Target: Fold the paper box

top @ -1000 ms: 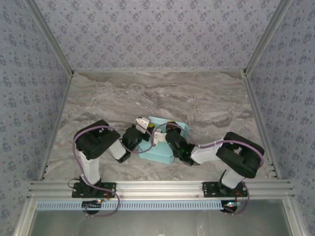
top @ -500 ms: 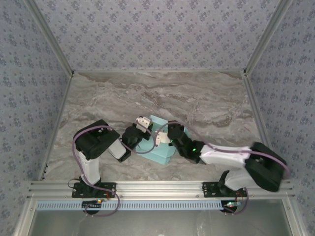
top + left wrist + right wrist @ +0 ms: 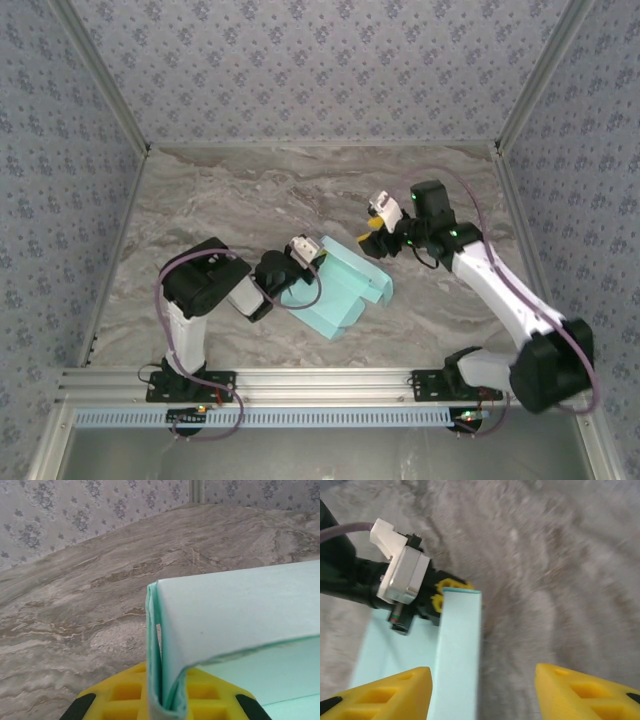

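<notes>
The paper box (image 3: 340,287) is pale aqua card, partly folded, lying on the marble table just in front of centre. My left gripper (image 3: 304,263) is shut on its left edge. In the left wrist view a doubled fold of card (image 3: 165,680) stands pinched between the yellow fingers (image 3: 117,695), and a flap (image 3: 240,610) bends off to the right. My right gripper (image 3: 373,238) hovers open beyond the box's far right corner, clear of it. From the right wrist view its open gripper (image 3: 482,692) looks down on a raised card wall (image 3: 461,640), with the left gripper (image 3: 451,586) at that wall's far end.
The marble tabletop (image 3: 250,190) is bounded by patterned walls on three sides and a metal rail (image 3: 320,382) at the near edge. The left arm's black wrist and white camera block (image 3: 402,577) lie along the box's left side.
The right gripper opened, let go of the box and swung up and to the right. The left gripper shut on the box's left edge. The box turned slightly and now lies uncovered.
</notes>
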Controlling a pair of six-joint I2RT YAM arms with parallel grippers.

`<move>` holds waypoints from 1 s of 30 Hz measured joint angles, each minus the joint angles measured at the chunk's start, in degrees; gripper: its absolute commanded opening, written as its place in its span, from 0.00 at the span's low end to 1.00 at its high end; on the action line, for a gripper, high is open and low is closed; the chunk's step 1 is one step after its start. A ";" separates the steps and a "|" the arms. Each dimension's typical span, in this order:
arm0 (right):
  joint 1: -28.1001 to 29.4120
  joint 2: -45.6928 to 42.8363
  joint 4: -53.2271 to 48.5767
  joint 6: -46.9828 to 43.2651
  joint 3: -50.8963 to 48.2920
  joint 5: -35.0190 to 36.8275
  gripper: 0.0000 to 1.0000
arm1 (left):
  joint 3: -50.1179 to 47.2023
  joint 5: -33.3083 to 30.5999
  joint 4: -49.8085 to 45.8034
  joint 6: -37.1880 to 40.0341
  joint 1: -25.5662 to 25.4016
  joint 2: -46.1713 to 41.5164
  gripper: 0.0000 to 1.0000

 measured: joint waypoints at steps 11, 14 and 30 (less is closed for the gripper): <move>2.75 22.01 -5.31 14.16 8.24 -2.43 0.50 | 1.11 1.68 1.31 -1.90 0.04 2.73 0.01; 3.63 23.63 -5.95 16.13 10.62 -2.38 0.50 | 1.25 1.92 2.12 -2.14 0.33 3.34 0.01; 6.95 30.99 -8.81 20.26 19.43 -0.15 0.42 | 1.14 2.27 2.56 -2.23 1.07 3.78 0.38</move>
